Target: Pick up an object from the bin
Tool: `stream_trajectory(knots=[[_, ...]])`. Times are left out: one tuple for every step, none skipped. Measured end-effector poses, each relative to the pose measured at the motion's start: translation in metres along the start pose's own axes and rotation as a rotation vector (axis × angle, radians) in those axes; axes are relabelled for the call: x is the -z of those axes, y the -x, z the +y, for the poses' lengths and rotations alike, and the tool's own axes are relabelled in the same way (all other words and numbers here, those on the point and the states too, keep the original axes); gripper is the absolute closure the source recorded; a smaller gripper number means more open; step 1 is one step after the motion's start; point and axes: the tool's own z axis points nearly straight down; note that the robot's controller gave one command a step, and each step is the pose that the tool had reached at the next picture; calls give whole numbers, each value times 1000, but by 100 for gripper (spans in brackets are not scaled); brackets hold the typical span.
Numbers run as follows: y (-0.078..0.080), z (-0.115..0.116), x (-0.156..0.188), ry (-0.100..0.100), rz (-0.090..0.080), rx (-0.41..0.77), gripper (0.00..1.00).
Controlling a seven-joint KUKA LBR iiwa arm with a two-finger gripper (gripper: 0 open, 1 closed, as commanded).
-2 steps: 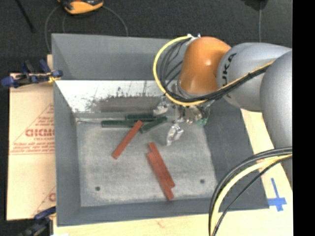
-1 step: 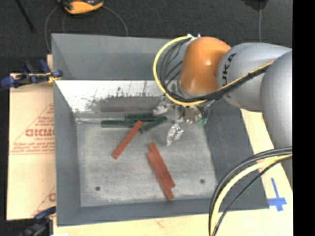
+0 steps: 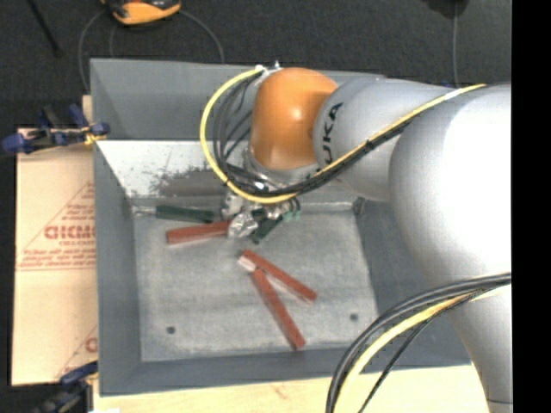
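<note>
My gripper (image 3: 244,224) is low over the back of the bin, near the middle of the far wall. Right beside it on the left lies a red-brown flat stick (image 3: 196,234), its right end reaching the gripper. A dark green stick (image 3: 182,212) lies just behind that one, along the foot of the far wall. A green piece (image 3: 282,217) shows at the gripper's right side; whether the gripper touches it I cannot tell. In front of the gripper lies a pair of red-brown tongs (image 3: 277,295), joined end towards the gripper, arms spreading to the front right.
The arm with its orange cover and looped cables hangs over the back and right of the bin and hides that part of the floor. Bare grey floor shows at the front left, with dark specks on the sloping far wall.
</note>
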Motion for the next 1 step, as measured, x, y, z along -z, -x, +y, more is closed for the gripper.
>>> stream_trajectory(knots=[[0,0,0,0,0,1,100]])
